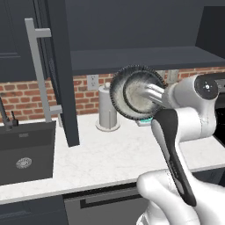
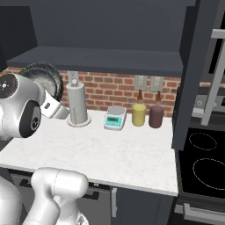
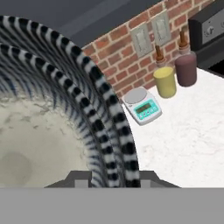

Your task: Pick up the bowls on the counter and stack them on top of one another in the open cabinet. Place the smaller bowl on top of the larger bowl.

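The fingers (image 1: 151,94) were clamped on the rim of a dark bowl (image 1: 132,90), held tilted on edge in the air above the surface (image 1: 110,154), below the open cabinet's shelf (image 1: 145,59).

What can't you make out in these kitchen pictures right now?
- Gripper: in the left base view its fingertips are lost against the bowl, so the exact grip is unclear.
- Bowl count: hand view shows two nested rims, but cropping leaves it unclear whether this is one bowl or two.
- Scale: its display is too small to read.
- Sink: cut off by the left edge of the left base view.
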{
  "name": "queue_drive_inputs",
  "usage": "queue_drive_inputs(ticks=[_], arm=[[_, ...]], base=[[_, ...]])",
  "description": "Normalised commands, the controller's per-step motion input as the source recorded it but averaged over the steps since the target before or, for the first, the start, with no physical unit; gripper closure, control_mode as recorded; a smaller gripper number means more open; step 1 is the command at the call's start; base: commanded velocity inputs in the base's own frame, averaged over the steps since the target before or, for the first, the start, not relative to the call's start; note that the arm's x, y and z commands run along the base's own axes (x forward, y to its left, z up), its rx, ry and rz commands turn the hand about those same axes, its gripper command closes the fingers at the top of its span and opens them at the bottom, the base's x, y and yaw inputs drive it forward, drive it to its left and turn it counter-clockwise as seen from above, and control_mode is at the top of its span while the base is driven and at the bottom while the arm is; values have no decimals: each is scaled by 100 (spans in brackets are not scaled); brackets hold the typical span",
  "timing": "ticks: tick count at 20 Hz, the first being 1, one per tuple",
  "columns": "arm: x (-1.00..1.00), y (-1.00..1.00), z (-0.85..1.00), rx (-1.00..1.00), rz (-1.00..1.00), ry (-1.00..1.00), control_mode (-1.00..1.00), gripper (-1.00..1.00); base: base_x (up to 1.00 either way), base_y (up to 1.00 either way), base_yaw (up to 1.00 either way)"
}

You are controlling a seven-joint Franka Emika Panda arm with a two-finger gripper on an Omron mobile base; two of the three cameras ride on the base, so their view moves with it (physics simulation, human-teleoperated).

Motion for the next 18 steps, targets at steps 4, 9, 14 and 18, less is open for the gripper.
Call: queue_drive_inputs(ticks=[4, 9, 14, 18], arm=[[17, -31, 99, -5, 0, -13, -100, 100], [34, -33, 76, -1, 0, -16, -100, 100], [13, -9, 43, -1, 0, -3, -100, 100], [79, 0, 16, -6, -1, 7, -100, 100]], base=[[0, 0, 0], [0, 0, 0], [0, 0, 0], [0, 0, 0]])
